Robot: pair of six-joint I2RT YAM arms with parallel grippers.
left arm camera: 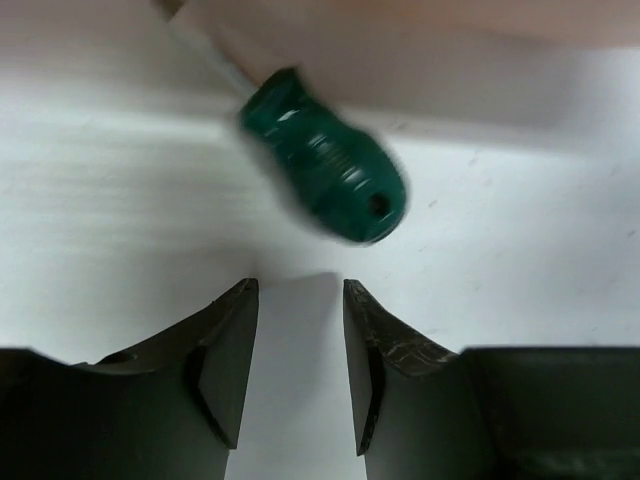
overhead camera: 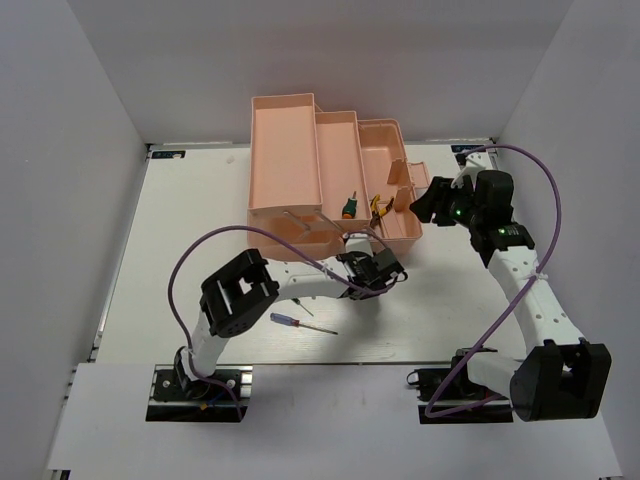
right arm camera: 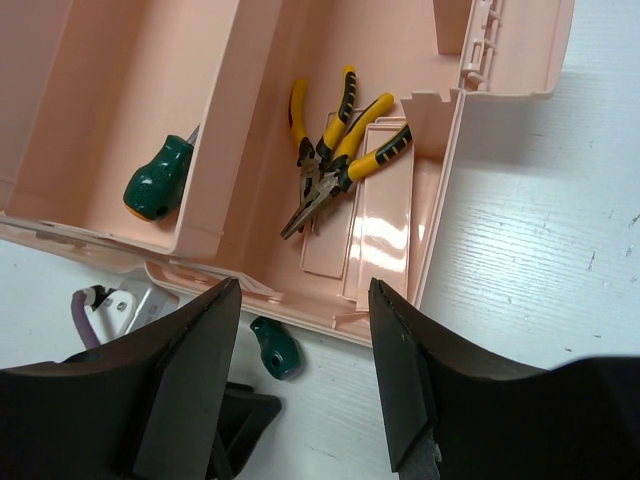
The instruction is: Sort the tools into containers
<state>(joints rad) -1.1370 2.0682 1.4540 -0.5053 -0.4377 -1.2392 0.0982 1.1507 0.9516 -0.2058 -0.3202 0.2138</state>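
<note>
Green screwdriver (left arm camera: 325, 170) just ahead of half-open, empty left pincer (left arm camera: 298, 300).

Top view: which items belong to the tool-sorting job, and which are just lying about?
Job:
- pink toolbox
- green stubby screwdriver in tray
- yellow-black pliers, both in the end compartment
- green stubby screwdriver on table
- blue-red screwdriver, on the table

Lying about:
- purple cables on the arms
</note>
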